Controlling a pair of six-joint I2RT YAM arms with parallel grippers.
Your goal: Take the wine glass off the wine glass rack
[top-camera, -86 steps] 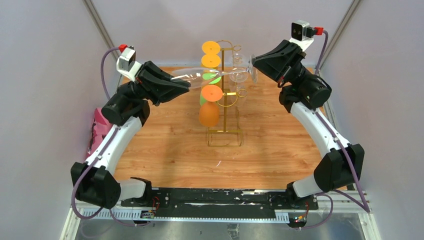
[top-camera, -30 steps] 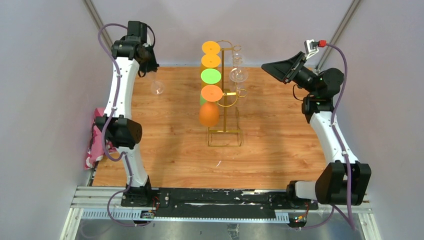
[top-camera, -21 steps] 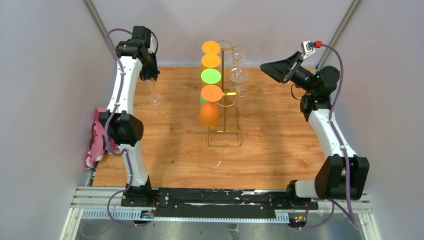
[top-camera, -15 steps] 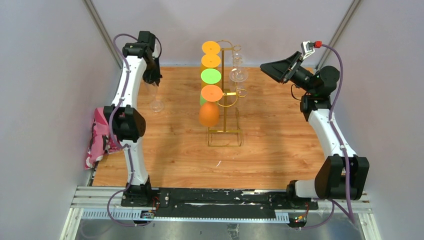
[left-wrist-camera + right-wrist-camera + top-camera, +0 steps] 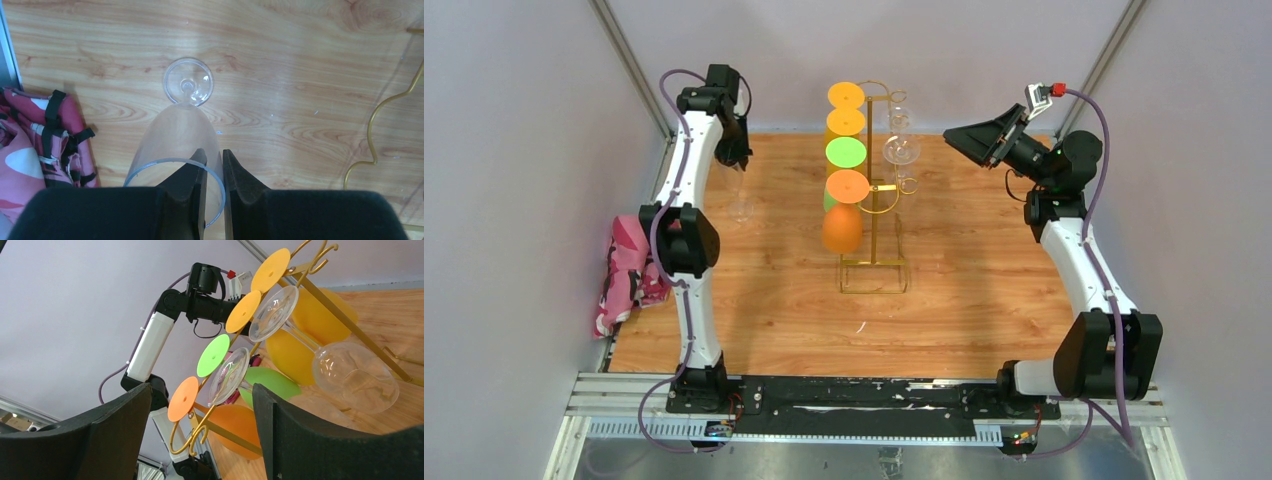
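Observation:
A clear wine glass [image 5: 740, 195] hangs upright at the back left of the table, foot [image 5: 188, 88] down over the wood; I cannot tell if it touches. My left gripper [image 5: 215, 152] is shut on its rim, one finger inside the bowl [image 5: 175, 132] and one outside. The gold wine glass rack [image 5: 879, 200] stands in the middle, away from that glass. My right gripper [image 5: 954, 135] is open and empty, raised to the right of the rack and facing it [image 5: 345, 315].
Two clear glasses [image 5: 901, 148] hang on the rack's right side, and several orange, yellow and green ones [image 5: 846, 152] on its left. A pink cloth [image 5: 624, 275] lies at the table's left edge. A curl of the gold rack shows well away from the held glass.
The left arm has carried the wine glass from lying level at the rack to upright at the back left, then lowered it toward the table. The right gripper has let go and pulled back.

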